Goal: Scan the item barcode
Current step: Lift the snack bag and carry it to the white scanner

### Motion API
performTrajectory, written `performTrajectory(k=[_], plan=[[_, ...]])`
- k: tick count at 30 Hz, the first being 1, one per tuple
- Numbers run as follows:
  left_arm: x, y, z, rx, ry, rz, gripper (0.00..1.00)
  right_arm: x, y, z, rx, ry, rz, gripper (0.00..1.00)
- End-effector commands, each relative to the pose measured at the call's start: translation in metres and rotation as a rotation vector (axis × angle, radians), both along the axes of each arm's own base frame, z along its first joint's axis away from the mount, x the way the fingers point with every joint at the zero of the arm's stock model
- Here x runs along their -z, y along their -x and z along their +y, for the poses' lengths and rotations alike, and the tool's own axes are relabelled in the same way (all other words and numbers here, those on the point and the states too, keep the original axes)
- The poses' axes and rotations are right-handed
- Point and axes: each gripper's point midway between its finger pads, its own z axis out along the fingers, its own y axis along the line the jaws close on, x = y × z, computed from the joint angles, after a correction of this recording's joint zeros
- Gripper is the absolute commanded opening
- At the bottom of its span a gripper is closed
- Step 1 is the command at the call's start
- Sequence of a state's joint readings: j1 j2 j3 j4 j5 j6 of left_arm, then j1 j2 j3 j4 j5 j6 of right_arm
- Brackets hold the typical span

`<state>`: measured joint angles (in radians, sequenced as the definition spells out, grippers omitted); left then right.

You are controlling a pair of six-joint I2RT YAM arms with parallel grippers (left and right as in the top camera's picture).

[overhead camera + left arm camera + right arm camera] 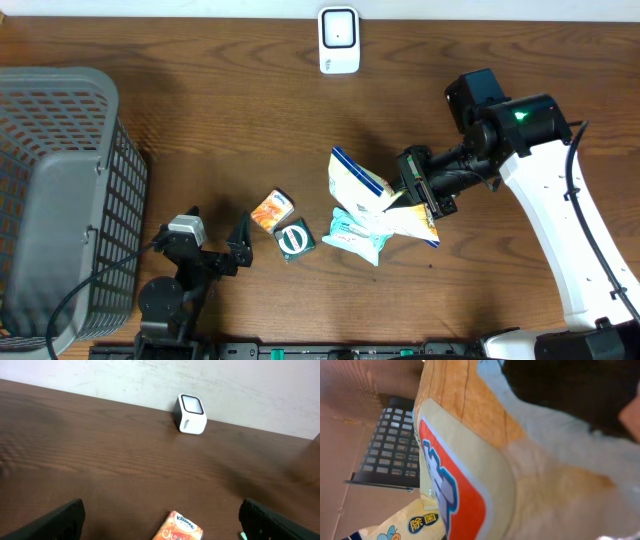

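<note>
Right gripper [418, 196]: jaws pressed together, pinching the edge of a pouch [357, 180], which is held tilted above mid-table. Wipes pack [352, 237] just beside it. Scanner [339, 40] well apart, at the far edge. Left gripper [238, 250]: spread wide, holding nothing. Tissue pack [271, 211] near it. Basket [60, 200] far left.

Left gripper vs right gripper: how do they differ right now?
Left gripper is open and empty; right gripper is shut on a white-and-blue pouch. Left gripper sits near the front edge of the table beside the orange Kleenex pack; right gripper is further back, right of centre. Both are black two-finger grippers.
</note>
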<state>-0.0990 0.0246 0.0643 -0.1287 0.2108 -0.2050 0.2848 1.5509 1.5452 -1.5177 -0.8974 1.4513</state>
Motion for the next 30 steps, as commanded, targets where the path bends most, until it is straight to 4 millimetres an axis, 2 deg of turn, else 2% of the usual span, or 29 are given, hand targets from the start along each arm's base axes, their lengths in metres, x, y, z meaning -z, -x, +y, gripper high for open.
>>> performTrajectory(k=[1, 4, 11, 14, 18, 23, 26, 30], plan=[[0.014, 0.001, 0.000, 0.006, -0.019, 0.038, 0.98, -0.008, -0.001, 0.001, 0.013, -0.036, 0.003, 0.01], [0.014, 0.001, 0.000, 0.006, -0.019, 0.038, 0.98, 0.001, -0.009, -0.005, 0.019, 0.027, -0.046, 0.01], [0.014, 0.001, 0.000, 0.007, -0.019, 0.038, 0.98, 0.028, -0.062, -0.031, 0.074, 0.268, -0.308, 0.01], [0.014, 0.001, 0.000, 0.007, -0.019, 0.038, 0.98, 0.039, -0.073, -0.053, 0.192, 0.419, -0.287, 0.01], [0.014, 0.001, 0.000, 0.006, -0.019, 0.038, 0.98, 0.045, -0.082, -0.071, 0.377, 0.526, -0.213, 0.01], [0.014, 0.001, 0.000, 0.006, -0.019, 0.038, 0.98, 0.045, -0.117, -0.099, 0.494, 0.686, -0.366, 0.01], [0.014, 0.001, 0.000, 0.006, -0.019, 0.038, 0.98, 0.046, -0.134, -0.106, 0.526, 0.739, -0.428, 0.01], [0.014, 0.001, 0.000, 0.007, -0.019, 0.038, 0.98, 0.053, -0.156, -0.103, 0.545, 0.760, -0.481, 0.01]])
